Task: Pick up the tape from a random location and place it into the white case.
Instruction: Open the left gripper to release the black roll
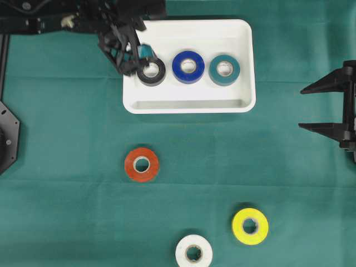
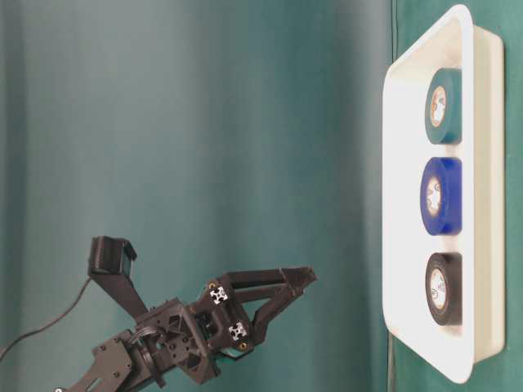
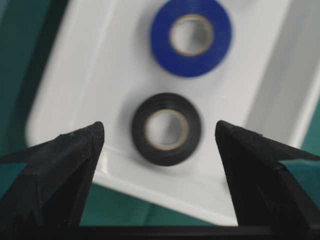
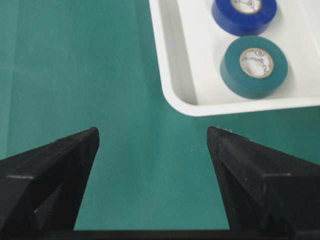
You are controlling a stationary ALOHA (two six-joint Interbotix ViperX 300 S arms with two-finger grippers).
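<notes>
Overhead view: black tape roll (image 1: 151, 72) lies in the shallow white plastic case (image 1: 189, 103), left end, just beside the wide-open, empty left gripper (image 1: 132, 57).

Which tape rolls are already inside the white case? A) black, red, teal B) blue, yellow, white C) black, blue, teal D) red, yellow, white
C: the overhead view shows the black roll, the blue roll and the teal roll in a row inside the white case, while the red roll, the yellow roll and the white roll lie on the green cloth outside it.
</notes>
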